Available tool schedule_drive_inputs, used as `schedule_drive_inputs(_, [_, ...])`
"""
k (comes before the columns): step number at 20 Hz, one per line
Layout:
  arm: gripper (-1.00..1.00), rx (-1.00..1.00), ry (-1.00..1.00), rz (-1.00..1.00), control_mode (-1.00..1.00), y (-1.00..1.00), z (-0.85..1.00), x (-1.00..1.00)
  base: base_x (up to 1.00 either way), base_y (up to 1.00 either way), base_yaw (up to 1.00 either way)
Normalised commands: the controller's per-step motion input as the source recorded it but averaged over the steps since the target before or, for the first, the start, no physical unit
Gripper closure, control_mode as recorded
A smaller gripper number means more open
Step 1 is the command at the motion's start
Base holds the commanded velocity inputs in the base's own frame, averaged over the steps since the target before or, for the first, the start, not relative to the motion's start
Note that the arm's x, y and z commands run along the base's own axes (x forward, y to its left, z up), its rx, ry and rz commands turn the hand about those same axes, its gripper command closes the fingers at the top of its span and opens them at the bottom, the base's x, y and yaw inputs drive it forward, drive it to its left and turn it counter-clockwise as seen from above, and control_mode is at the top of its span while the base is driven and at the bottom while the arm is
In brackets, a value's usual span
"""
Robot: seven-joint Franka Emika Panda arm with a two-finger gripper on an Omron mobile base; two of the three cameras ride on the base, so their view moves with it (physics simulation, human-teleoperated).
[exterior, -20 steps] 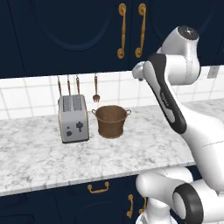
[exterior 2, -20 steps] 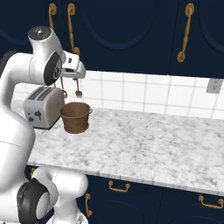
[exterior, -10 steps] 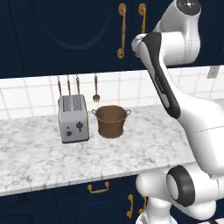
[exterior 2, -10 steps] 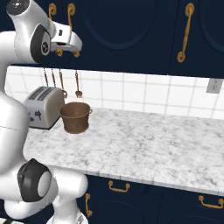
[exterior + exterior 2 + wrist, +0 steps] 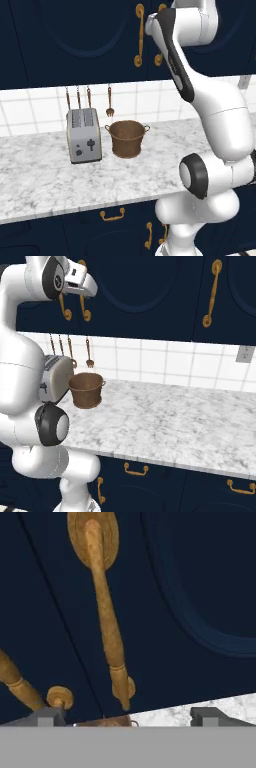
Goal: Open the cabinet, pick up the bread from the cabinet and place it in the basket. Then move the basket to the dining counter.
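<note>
Cabinet [image 5: 75,45] shut — brass handle [image 5: 105,607] vertical.

Matt dark navy paint covers the cabinet [image 5: 75,40], whose long curved handles [image 5: 106,612] look like brushed brass with a faintly grained sheen. Below, the counter [image 5: 45,175] is smooth white-grey veined marble, backed by glossy white wall tiles [image 5: 170,363]. The basket [image 5: 127,138] shows a solid brown surface, and the toaster [image 5: 84,135] a dull grey metal shell.
</note>
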Motion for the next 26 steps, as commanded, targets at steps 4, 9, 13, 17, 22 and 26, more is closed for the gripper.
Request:
schedule_drive_inputs(4, [-1.00, 0.03, 0.00, 0.00, -1.00, 0.24, -0.01, 0.46, 0.00, 0.00, 0.00])
schedule_drive_inputs(9, [-1.00, 0.00, -0.11, 0.00, -1.00, 0.18, -0.14, 0.51, 0.00, 0.00, 0.00])
schedule_drive_inputs(13, [-1.00, 0.00, -0.17, 0.00, -1.00, -0.32, -0.29, 0.27, 0.00, 0.00, 0.00])
schedule_drive_inputs(17, [-1.00, 0.00, -0.25, 0.00, -1.00, -0.45, -0.39, 0.00, 0.00, 0.00, 0.00])
schedule_drive_inputs(22, [-1.00, 0.00, -0.20, 0.03, -1.00, -0.24, -0.36, 0.22, 0.00, 0.00, 0.00])
schedule_drive_inputs(26, [-1.00, 0.00, -0.05, 0.14, -1.00, 0.09, 0.00, 0.38, 0.00, 0.00, 0.00])
